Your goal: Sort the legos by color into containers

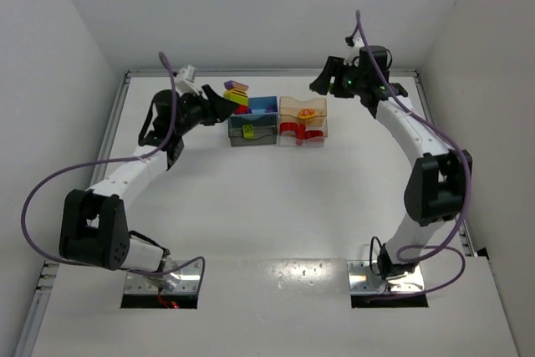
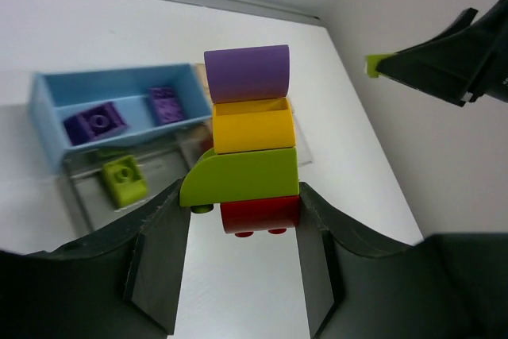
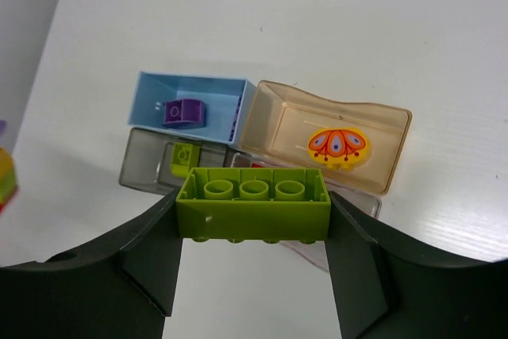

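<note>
Gripping a four-brick stack (image 2: 248, 136), the left end effector (image 2: 248, 216) is closed on the stack's lower end, with one finger on each side. Counting outward from the fingers, the stack is made up of a red brick, a lime green brick with one rounded end, a yellow brick and a purple round-topped piece. The stack is held off the surface (image 1: 267, 206), just beside the far left corner of the bin block (image 1: 277, 119).

The right end effector (image 3: 252, 220) is closed on a single lime green brick (image 3: 254, 200), gripped by its two short ends with the underside facing the wrist camera. It is held above the surface, near the far right corner of the bin block.

Bin block contents:
- The blue bin (image 2: 46, 117), at the far left, holds two purple bricks (image 2: 95, 122).
- The dark grey bin (image 3: 136, 166), at the near left, holds one small lime green brick (image 3: 184, 156).
- The peach bin (image 3: 274, 121), at the far right, holds a round yellow piece (image 3: 337, 144) with an orange-and-red print.
- The clear bin (image 1: 325, 129), at the near right, holds red bricks (image 1: 290, 129). Their number cannot be determined.
</note>
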